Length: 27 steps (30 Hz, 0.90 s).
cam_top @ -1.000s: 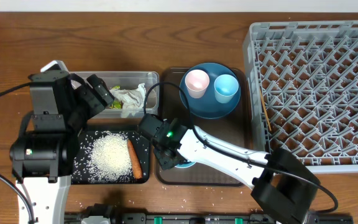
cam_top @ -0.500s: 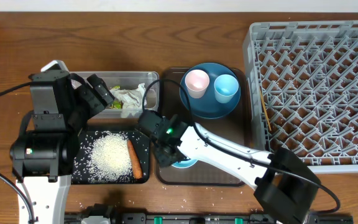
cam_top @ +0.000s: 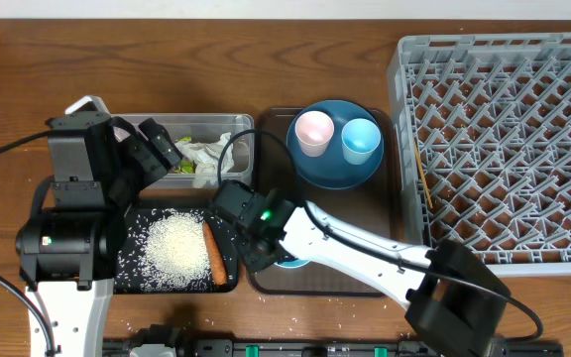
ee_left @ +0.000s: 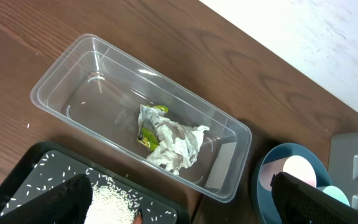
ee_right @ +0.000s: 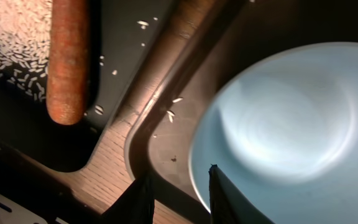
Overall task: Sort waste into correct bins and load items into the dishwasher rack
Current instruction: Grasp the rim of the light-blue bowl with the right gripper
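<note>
Right gripper [ee_right: 180,171] low over the brown tray [ee_right: 166,144] corner, jaws narrowly apart astride the light-blue bowl [ee_right: 278,112] rim, pinch not discernible; carrot [ee_right: 67,62] ahead-left of it in the black tray [ee_right: 129,50] beside rice [ee_right: 11,43]; left gripper [ee_left: 180,186] spread wide above the clear tub [ee_left: 73,68] holding the wrapper [ee_left: 173,140].

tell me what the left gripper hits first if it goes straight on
Probably the crumpled wrapper in the clear tub, ahead of the open left gripper, though depth is unclear.
</note>
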Tool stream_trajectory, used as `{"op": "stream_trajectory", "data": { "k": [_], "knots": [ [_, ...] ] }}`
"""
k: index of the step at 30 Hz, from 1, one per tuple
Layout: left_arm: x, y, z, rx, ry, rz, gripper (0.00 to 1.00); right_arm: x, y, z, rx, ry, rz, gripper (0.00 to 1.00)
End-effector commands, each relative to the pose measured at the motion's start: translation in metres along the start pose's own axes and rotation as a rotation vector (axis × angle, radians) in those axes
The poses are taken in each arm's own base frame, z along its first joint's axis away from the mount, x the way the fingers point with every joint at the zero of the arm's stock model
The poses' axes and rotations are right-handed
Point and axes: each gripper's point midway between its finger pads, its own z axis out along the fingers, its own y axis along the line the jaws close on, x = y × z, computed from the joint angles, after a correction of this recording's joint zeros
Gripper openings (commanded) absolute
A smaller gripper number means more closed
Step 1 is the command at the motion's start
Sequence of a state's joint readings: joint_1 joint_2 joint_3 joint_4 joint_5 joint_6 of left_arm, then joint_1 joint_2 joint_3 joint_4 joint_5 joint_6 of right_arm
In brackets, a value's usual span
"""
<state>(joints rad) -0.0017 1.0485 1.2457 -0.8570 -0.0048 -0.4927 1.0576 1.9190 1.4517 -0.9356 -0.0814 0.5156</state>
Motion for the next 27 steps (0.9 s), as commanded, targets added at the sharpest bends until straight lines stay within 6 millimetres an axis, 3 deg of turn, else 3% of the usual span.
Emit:
{"op": "stream_trajectory", "data": {
  "k": [1, 10, 20, 27],
  "knots": [
    [-0.007, 0.0, -0.003, -0.009, -0.019, 0.011, 0.94, -0.001, -0.003, -0.002, 0.037, -0.032, -0.02, 0.27],
    [-0.007, 0.0, -0.003, -0.009, -0.019, 0.01, 0.94, 0.001, -0.016, 0.008, 0.09, -0.047, -0.02, 0.27],
    [-0.007, 0.0, -0.003, -0.009, -0.019, 0.01, 0.94, 0.002, -0.014, 0.008, 0.088, -0.047, -0.024, 0.26],
    [-0.007, 0.0, -0.003, -0.009, -0.019, 0.01, 0.94, 0.007, -0.002, 0.009, 0.019, -0.017, -0.025, 0.26]
  ]
}}
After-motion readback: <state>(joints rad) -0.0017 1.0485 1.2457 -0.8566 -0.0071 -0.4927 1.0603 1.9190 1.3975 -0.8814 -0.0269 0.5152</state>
